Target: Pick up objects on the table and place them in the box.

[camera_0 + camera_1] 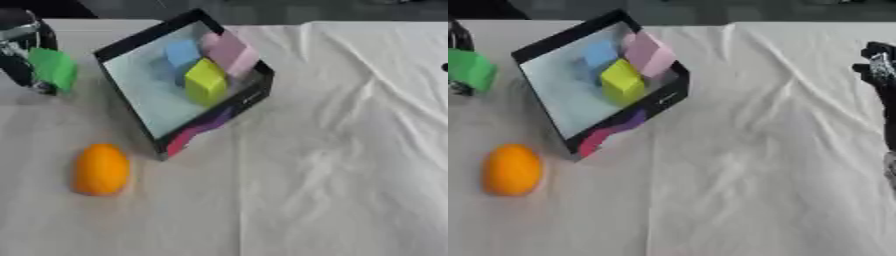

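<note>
At upper left the left hand [22, 52] grips a green block [53, 67] beside the box [140, 45]. An orange [101, 169] lies lower left on the bench [350, 175]. The right hand [878, 67] shows at the right edge; its fingers are open.

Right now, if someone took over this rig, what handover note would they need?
Left hand: at the table's far left, fingers curled round a green block, held just left of the box.
Right hand: idle at the right edge, seen only in the right eye view; fingers open.
Done: blue block, pink block and yellow block lie in the box.
Left: get the green block into the box, then the orange object lying on the white cloth near the box's front corner.
</note>
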### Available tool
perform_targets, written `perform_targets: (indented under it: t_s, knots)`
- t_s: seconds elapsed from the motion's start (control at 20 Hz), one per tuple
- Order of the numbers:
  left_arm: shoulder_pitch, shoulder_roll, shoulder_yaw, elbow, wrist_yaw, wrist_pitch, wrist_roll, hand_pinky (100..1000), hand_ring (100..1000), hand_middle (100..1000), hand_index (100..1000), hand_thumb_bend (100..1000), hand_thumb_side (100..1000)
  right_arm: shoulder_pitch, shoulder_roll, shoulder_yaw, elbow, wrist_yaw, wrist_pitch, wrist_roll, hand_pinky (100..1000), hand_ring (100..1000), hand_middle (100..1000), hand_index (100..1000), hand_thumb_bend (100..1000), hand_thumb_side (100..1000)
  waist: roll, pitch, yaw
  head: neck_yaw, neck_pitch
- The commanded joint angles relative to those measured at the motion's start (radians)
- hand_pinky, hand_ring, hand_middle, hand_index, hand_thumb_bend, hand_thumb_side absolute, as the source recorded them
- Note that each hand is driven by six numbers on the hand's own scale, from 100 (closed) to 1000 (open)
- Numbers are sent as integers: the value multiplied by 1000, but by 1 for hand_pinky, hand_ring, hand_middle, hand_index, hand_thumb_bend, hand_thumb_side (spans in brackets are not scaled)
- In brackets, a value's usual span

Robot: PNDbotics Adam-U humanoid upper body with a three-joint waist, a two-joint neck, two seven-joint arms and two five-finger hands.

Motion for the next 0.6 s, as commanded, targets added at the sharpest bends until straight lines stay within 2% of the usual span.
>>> perform_targets:
  t_s: [0.05,0.25,0.4,0.6]
  knots:
    - [-55,17,-38,-116,103,-1,-9,564,477,395,437,607,100,-9,-34,-13,-24,-3,-4,-4,872,764,766,798,100,676,-3,-29,2,1,10]
    - [-118,-73,-77,-146,155,54,-27,570,488,409,456,587,100,-28,-34,-3,-27,-10,-5,7,872,764,766,799,100,666,-5,-37,-4,5,14]
    - [-140,-154,-82,-90,107,110,22,582,507,430,486,545,100,-44,-28,3,-28,-15,-6,14,872,764,766,799,100,664,-4,-40,-14,15,10]
    - [-145,-229,-79,-1,1,164,124,651,579,504,578,573,100,-59,-17,12,-28,-20,-5,25,872,764,765,798,100,667,-1,-41,-29,27,4]
